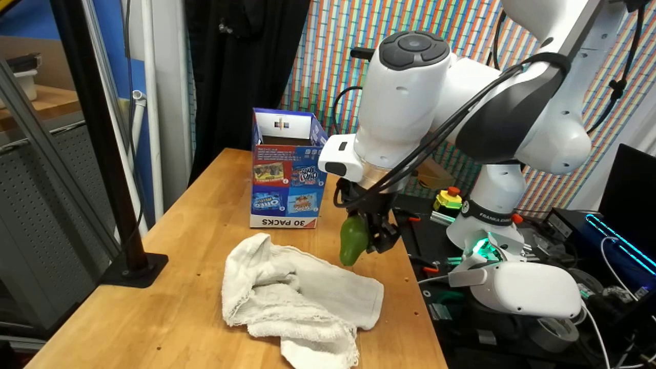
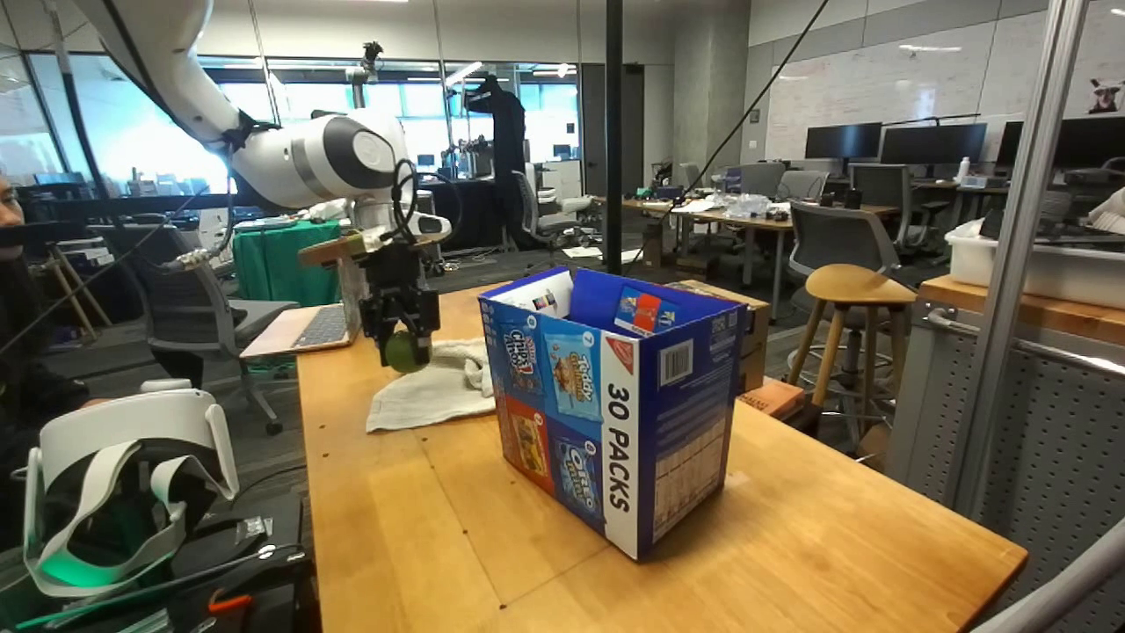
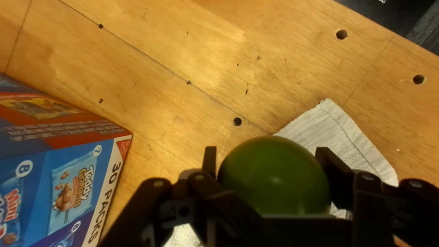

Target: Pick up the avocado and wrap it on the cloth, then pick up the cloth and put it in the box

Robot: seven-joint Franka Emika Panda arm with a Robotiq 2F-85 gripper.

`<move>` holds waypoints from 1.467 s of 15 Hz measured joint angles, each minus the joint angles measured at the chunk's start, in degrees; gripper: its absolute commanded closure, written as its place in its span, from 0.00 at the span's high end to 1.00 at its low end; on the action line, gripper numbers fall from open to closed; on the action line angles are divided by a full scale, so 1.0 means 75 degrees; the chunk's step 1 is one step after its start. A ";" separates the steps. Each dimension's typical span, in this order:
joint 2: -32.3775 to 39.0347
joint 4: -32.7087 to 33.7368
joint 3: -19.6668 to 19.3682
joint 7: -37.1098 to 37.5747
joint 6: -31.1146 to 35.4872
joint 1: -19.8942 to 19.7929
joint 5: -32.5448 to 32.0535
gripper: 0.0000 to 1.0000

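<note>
Black two-fingered gripper (image 3: 269, 164), foremost in the wrist view, holding the smooth green pear-shaped avocado (image 3: 274, 178) by both flanks, raised off the wooden table (image 1: 179, 307). Lower than the gripper and close by, the crumpled off-white fabric cloth (image 1: 307, 297); cannot tell whether squarely underneath. Could slip if jolted, given smooth, rounded skin. Could roll onto the table if let go near the cloth's edge. Once wrapped, could tumble out if lifted by loose folds alone. Left of the gripper in the wrist view, the tall blue, red-and-white printed cardboard box (image 2: 615, 413), open-topped, floor hidden, contents impossible to tell. Well apart from the gripper, a white plastic bin (image 2: 1085, 274), holding items (image 2: 1106, 214) too unclear to name.
</note>
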 measured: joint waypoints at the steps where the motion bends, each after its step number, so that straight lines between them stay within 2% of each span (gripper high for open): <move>1: 0.0168 0.0094 -0.0008 -0.0012 0.0030 -0.0044 -0.0018 0.47; 5: 0.0987 0.0654 -0.0092 -0.0129 0.0166 -0.0160 -0.0036 0.47; 12: 0.2375 0.2185 -0.0188 -0.0483 0.0171 -0.0157 -0.0030 0.47; 22: 0.3873 0.3803 -0.0173 -0.0876 0.0196 0.0325 0.0224 0.47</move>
